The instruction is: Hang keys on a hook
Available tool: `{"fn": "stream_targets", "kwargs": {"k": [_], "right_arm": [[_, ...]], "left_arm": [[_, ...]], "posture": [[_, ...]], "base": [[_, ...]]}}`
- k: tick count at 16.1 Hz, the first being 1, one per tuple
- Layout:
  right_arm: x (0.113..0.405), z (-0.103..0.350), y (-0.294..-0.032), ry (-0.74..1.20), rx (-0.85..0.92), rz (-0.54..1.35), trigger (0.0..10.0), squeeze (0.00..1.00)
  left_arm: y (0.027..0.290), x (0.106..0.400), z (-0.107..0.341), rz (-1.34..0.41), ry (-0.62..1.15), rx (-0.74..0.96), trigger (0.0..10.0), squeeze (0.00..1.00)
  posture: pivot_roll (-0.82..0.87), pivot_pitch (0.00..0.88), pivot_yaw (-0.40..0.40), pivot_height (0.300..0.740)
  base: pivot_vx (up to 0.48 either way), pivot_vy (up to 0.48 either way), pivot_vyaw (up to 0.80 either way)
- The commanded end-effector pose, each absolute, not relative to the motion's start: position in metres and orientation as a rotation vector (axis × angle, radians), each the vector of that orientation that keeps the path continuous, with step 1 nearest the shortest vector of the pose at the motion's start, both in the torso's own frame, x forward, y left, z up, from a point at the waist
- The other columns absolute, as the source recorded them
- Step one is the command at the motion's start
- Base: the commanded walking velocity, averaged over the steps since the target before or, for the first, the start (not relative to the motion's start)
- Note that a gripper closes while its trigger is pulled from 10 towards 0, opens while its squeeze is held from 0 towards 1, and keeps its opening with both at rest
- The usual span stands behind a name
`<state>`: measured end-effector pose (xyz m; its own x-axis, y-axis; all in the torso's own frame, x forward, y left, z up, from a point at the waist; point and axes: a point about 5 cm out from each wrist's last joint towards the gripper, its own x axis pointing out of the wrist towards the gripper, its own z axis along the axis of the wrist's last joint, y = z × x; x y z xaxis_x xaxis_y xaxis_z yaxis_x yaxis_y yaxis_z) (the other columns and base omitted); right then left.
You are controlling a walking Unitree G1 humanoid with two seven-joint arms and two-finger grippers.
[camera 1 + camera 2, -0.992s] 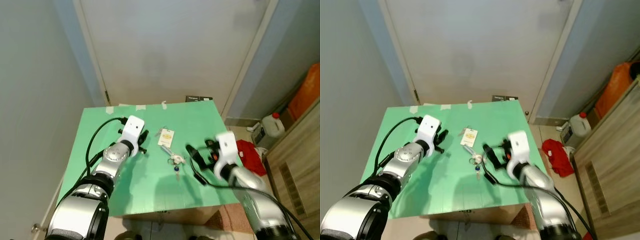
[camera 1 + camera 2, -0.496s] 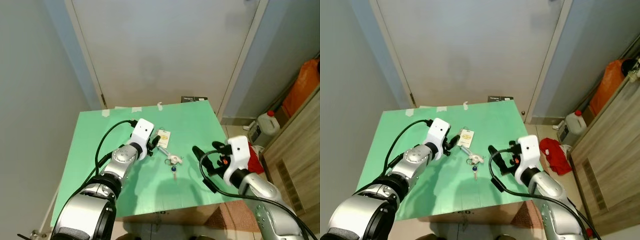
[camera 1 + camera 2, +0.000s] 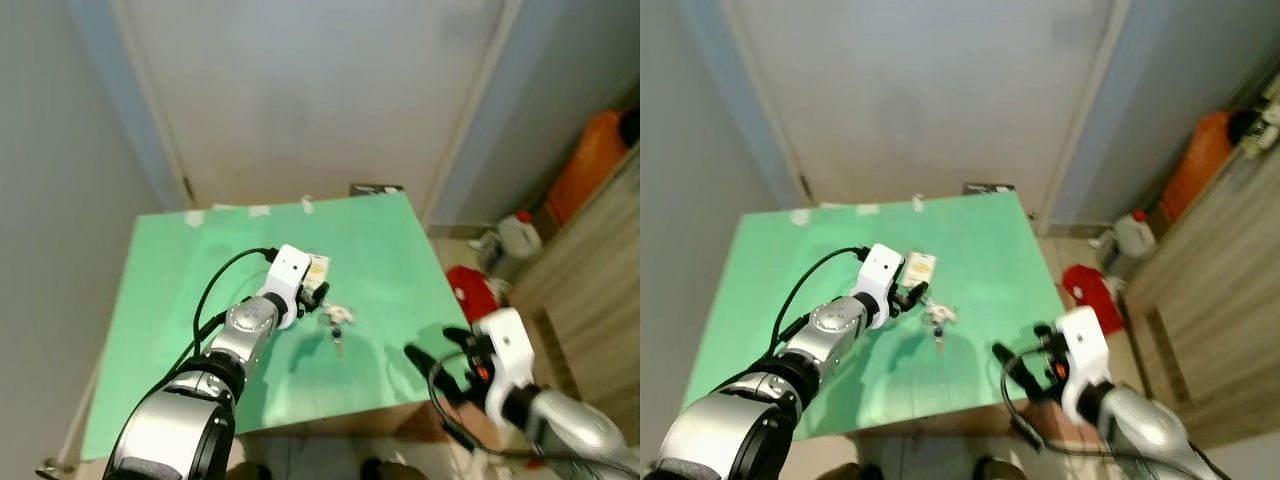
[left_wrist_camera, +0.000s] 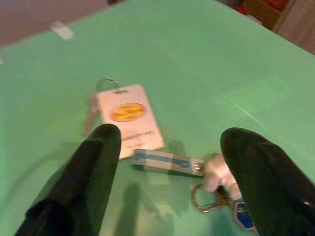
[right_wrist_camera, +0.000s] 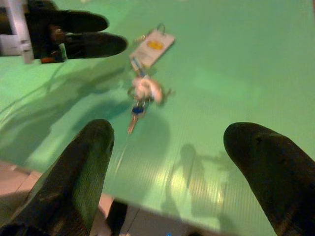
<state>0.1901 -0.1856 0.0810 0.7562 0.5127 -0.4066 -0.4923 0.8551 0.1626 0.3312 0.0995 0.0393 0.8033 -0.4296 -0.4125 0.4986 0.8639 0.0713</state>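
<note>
The bunch of keys point(image 3: 335, 318) lies near the middle of the green table point(image 3: 180, 270). It has a white card tag point(image 4: 129, 115), a short strap point(image 4: 162, 161) and a ring with a blue-headed key point(image 5: 142, 93). My left gripper point(image 4: 171, 135) is open and hovers low over the bunch, one finger beside the tag and the other by the ring, holding nothing. In the eye view that gripper point(image 3: 318, 292) sits right at the tag's near edge. My right gripper point(image 3: 440, 375) is open at the table's front right edge, well back from the keys.
A pale door point(image 3: 300, 90) stands behind the table, with a small black box point(image 3: 375, 188) at the table's far edge. On the floor to the right are a white jug point(image 3: 515, 235), a red cloth point(image 3: 470, 290), an orange bag point(image 3: 590, 160) and a wooden cabinet point(image 3: 600, 270).
My left gripper has moved right across the table to the keys. My right arm has drawn back to the front right edge. The camera has shifted too.
</note>
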Motion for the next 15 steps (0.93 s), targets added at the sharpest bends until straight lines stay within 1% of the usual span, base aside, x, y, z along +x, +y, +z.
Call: {"fn": "stream_targets", "kwargs": {"k": [1, 4, 8, 9, 11, 15], "right_arm": [[0.18, 0.086, -0.188, 0.473, 0.045, 0.558, 10.0, 0.0], [0.163, 0.086, -0.185, 0.501, 0.062, 0.553, 10.0, 0.0], [0.156, 0.088, -0.182, 0.515, 0.069, 0.544, 10.0, 0.0], [0.153, 0.089, -0.181, 0.519, 0.074, 0.536, 10.0, 0.0], [0.15, 0.089, -0.179, 0.524, 0.08, 0.524, 10.0, 0.0], [0.148, 0.088, -0.177, 0.529, 0.089, 0.505, 10.0, 0.0]], "left_arm": [[0.099, 0.327, 0.033, -0.498, 0.43, 0.165, 10.0, 1.0], [0.098, 0.326, 0.031, -0.519, 0.444, 0.182, 10.0, 1.0], [0.095, 0.325, 0.031, -0.555, 0.461, 0.223, 10.0, 1.0], [0.092, 0.322, 0.028, -0.589, 0.484, 0.233, 10.0, 0.0], [0.088, 0.318, 0.025, -0.634, 0.503, 0.244, 10.0, 0.0], [0.089, 0.317, 0.023, -0.661, 0.534, 0.262, 10.0, 0.0]], "posture": [[-0.31, 0.197, -0.009, 0.74], [-0.34, 0.211, -0.004, 0.74], [-0.35, 0.214, 0.006, 0.74], [-0.35, 0.211, 0.013, 0.74], [-0.35, 0.209, 0.019, 0.74], [-0.36, 0.208, 0.035, 0.74]], "base": [[0.0, 0.0, 0.0], [0.0, 0.0, 0.0], [0.0, 0.0, 0.0], [0.0, 0.0, 0.0], [0.0, 0.0, 0.0], [0.0, 0.0, 0.0]]}}
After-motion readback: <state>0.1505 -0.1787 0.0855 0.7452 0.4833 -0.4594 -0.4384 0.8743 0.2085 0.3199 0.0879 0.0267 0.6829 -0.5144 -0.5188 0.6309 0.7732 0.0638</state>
